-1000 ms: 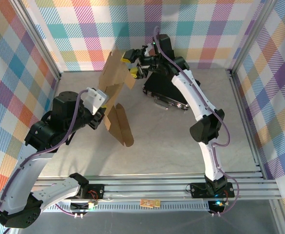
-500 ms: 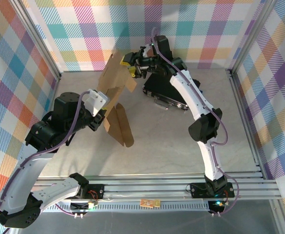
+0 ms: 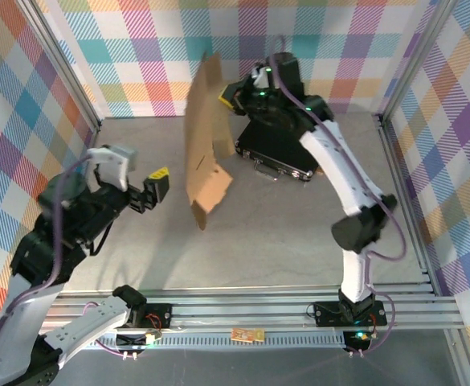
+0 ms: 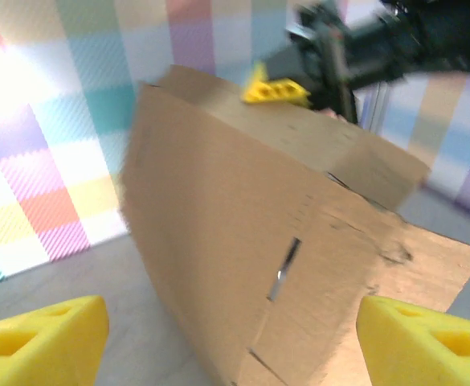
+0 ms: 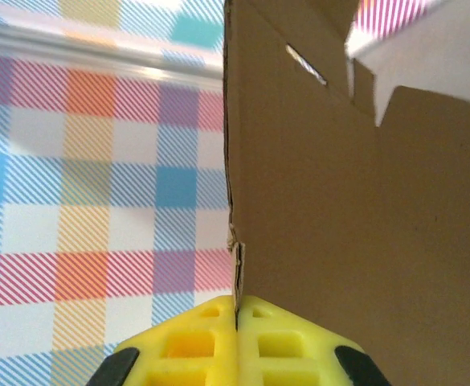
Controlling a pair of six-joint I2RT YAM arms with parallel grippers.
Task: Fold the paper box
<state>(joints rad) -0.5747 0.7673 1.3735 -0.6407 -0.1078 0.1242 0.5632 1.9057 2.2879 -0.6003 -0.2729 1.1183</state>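
The paper box (image 3: 205, 149) is a brown die-cut cardboard sheet, partly folded and standing on edge over the middle of the table. Its lower corner is down near the tabletop. My right gripper (image 3: 227, 97) is shut on its upper edge. In the right wrist view the yellow fingers (image 5: 194, 346) pinch that edge of the paper box (image 5: 355, 225), with my right gripper (image 5: 236, 310) closed tight. My left gripper (image 3: 154, 186) is open and stands left of the sheet, apart from it. In the left wrist view my left gripper (image 4: 235, 342) faces the slotted paper box (image 4: 243, 233).
A black hard case (image 3: 279, 149) with metal edges lies at the back behind the sheet, under the right arm. Aluminium frame posts and plaid walls enclose the table (image 3: 299, 233). A frame rail (image 3: 259, 310) runs along the near edge.
My left gripper let go of the cardboard and drew back to the left. My right gripper swung the sheet up and to the right, so it now stands more upright.
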